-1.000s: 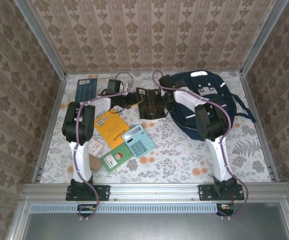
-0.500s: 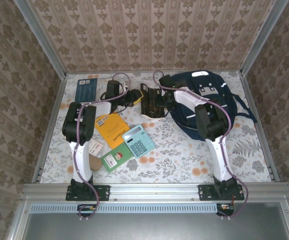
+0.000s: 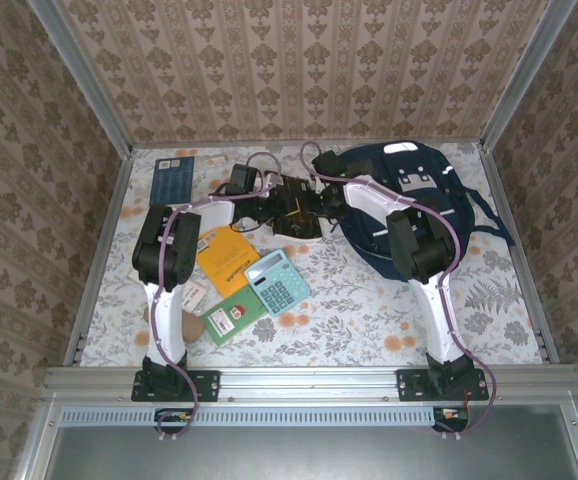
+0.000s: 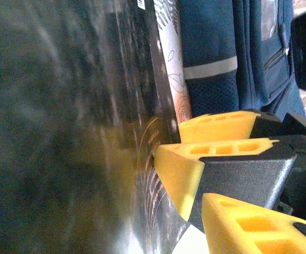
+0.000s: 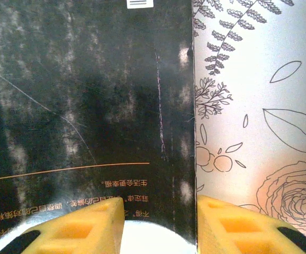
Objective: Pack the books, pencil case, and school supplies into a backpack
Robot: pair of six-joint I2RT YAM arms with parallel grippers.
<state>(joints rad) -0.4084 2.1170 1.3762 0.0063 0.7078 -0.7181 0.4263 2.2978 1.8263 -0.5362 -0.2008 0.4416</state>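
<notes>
Right wrist: black book (image 5: 89, 95), gold Chinese print (image 5: 124, 183), barcode label (image 5: 140, 3); right tool (image 5: 160, 205), left tool (image 3: 272, 200): grip unclear.

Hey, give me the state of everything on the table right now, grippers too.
Left gripper: at black book, grip unclear.
Right gripper: fingers straddle that book's edge, grip unclear.
Black book: between the grippers, outside backpack.
Backpack: lying flat, zip state unclear.
Orange book: flat, unpacked.
Green book: flat, unpacked.
Blue book: flat, unpacked.
Calculator: face up, unpacked.
Pencil case: unpacked.
</notes>
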